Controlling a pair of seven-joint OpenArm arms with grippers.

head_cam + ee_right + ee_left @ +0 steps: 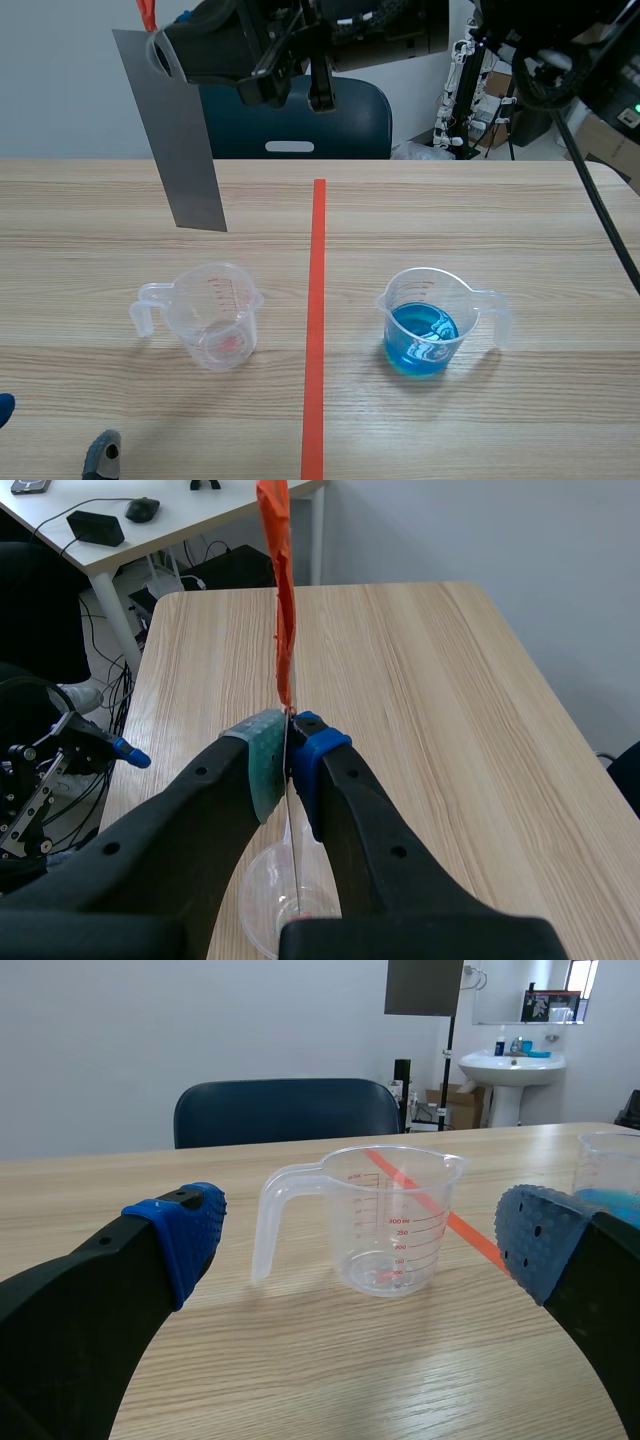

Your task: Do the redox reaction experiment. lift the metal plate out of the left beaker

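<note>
My right gripper [288, 755] is pressed together on the plate [293, 830], which I see edge-on as a thin line pinched between my grey-green pad [262, 765] and my blue pad [310, 755], with an orange strip [280, 590] rising from its top edge past my fingertips. From the scene view, that gripper [168, 55] sits high over the table [500, 220], gripping the plate [180, 140] at its upper end, so the grey sheet hangs down from my fingers, slightly tilted, its lower edge clear of the left beaker [212, 315] and above it. Looking down past my right fingers, that beaker [265, 900] lies under the plate, not touching it. The beaker is clear plastic with red markings, stands upright with its handle turned outward, and has a faint reddish trace on its bottom. My left gripper [360, 1235] is low near the table with its fingers spread wide, the blue pads [190, 1230] well apart and nothing between them; the left beaker [385, 1220] stands ahead of it, in line with the gap, and the plate [424, 987] hangs high above and beyond it. Across the tape line [316, 320] stands the right beaker [428, 320], upright and partly filled with blue liquid, away from both grippers
</note>
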